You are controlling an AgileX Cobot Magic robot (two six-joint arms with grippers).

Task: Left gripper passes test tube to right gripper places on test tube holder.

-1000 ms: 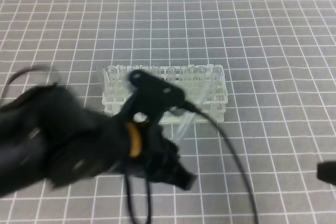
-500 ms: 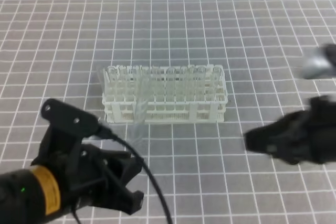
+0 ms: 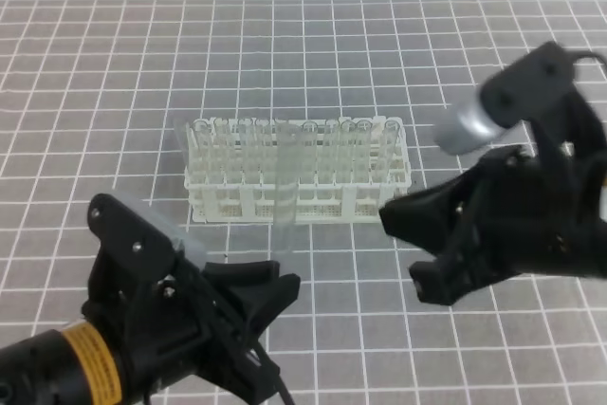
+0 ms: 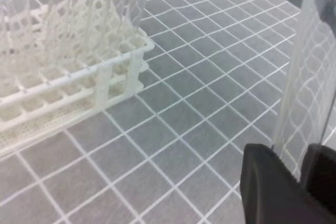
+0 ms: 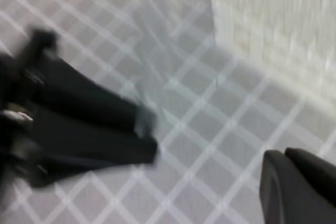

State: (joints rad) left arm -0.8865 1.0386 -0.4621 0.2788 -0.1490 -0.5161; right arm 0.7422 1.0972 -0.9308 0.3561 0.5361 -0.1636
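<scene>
Black two-fingered left gripper [image 3: 275, 305] clamps slim clear glass test tube [image 3: 285, 187] upright, in front of white plastic lattice test tube holder [image 3: 299, 182] on grey gridded mat [image 3: 379, 64]. Black right gripper [image 3: 408, 248] w/ jaws clenched, empty, near tube.

Black left pincer [image 3: 270, 305] on an arm with a yellow-orange label; right pincer [image 3: 413, 248] black with silver-grey housing.

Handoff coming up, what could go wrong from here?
1. The left hand pinches the test tube only at its bottom end, so it may tip or slip.
2. The right hand is shut; if it stays so, it could knock the tube.
3. The upright tube stands close before the test tube holder and might bump it.
</scene>
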